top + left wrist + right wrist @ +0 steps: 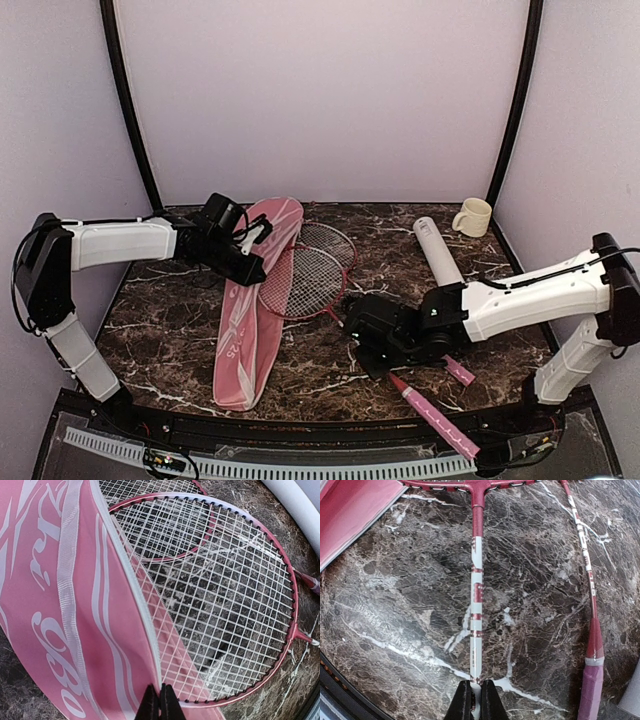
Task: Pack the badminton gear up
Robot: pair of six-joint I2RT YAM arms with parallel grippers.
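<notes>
Left pincer [160, 692]: pinching zip edge of pink lettered fabric racquet cover [50, 605], mouth open.
Right pincer [476, 686]: clamped on thin red-white shaft of red-rimmed racquet [476, 580]; head partly inside mouth.
Risk: rim may snag zip edge; thin shaft may twist in grip.
Around: head of second racquet [593, 680] overlaps first; white tube [437, 252], cream mug [473, 217] well apart.

Soft, even light, faint shadows, wrist views sharp.
</notes>
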